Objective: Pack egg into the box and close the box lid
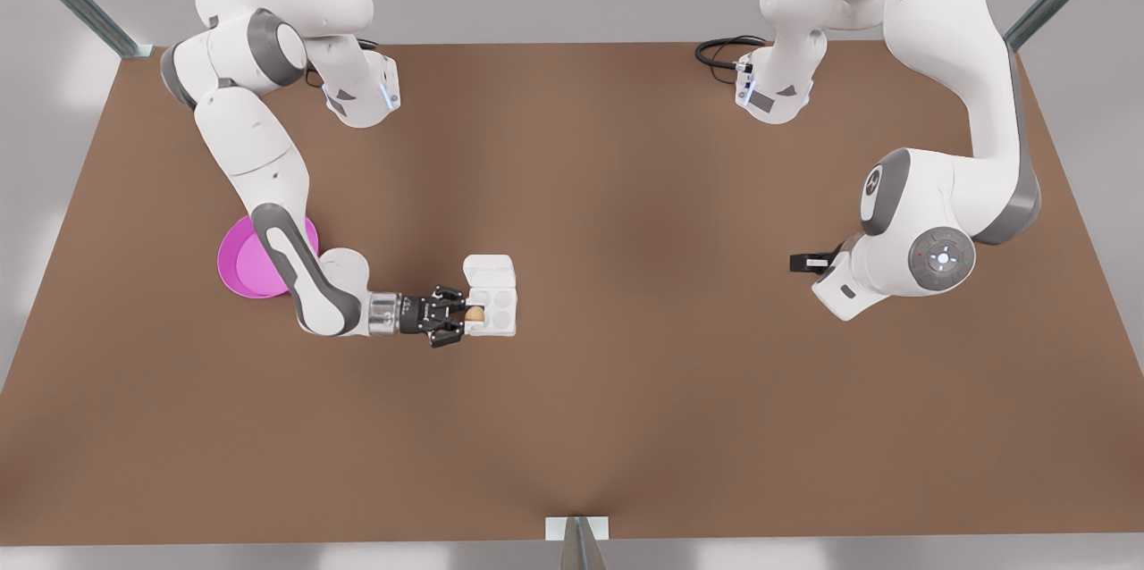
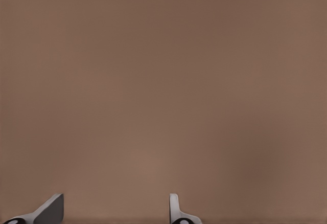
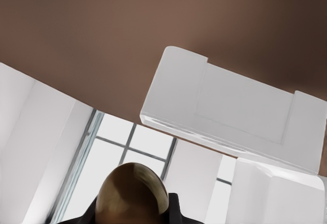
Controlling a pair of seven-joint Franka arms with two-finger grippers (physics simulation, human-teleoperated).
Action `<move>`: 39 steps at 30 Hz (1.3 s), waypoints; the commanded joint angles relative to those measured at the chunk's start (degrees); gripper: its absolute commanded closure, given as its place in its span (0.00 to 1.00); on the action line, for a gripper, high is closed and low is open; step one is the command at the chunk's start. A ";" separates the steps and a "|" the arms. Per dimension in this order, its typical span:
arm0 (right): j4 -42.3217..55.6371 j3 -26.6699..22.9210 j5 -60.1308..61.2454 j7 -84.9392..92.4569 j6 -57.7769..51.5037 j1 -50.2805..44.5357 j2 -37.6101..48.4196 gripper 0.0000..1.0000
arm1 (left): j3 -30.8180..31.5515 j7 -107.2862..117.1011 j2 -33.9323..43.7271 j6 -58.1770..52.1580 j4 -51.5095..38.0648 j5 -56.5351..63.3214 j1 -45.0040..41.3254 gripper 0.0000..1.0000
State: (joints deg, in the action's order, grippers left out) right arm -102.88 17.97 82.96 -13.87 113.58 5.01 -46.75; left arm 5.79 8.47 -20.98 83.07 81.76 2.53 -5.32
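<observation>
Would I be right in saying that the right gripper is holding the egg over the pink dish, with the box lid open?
Not quite: the right gripper holds the egg over the box, not the pink dish, which sits apart behind that arm in the front view. The box lid is indeed open. The left gripper waits open above the table.

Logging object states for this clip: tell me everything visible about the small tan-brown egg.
The small tan-brown oval egg looks smooth and slightly glossy, darker toward its edges. It is pinched between the black fingers of the right gripper, at the edge of the open white four-cup egg carton nearest that gripper. Whether it already rests in a cup cannot be told. The right wrist view shows its rounded top.
</observation>
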 commanded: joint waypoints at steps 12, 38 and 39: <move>-0.48 -0.04 -0.87 -1.87 -0.11 -0.70 -0.89 0.24 | 0.01 0.06 -0.02 -0.11 -0.02 0.11 0.14 0.00; 14.47 -0.22 -91.84 30.84 -9.60 16.26 33.03 0.00 | 11.70 53.49 -23.66 28.20 -12.77 -0.59 -36.07 0.79; 12.79 -0.13 -90.96 29.51 -9.95 16.08 35.76 0.00 | 11.70 53.49 -25.24 28.37 -14.44 -0.68 -36.42 0.79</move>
State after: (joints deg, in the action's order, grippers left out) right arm -87.62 17.82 -5.96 -3.56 104.51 21.07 -14.30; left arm 17.46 33.70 -45.14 101.63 68.57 1.98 -41.38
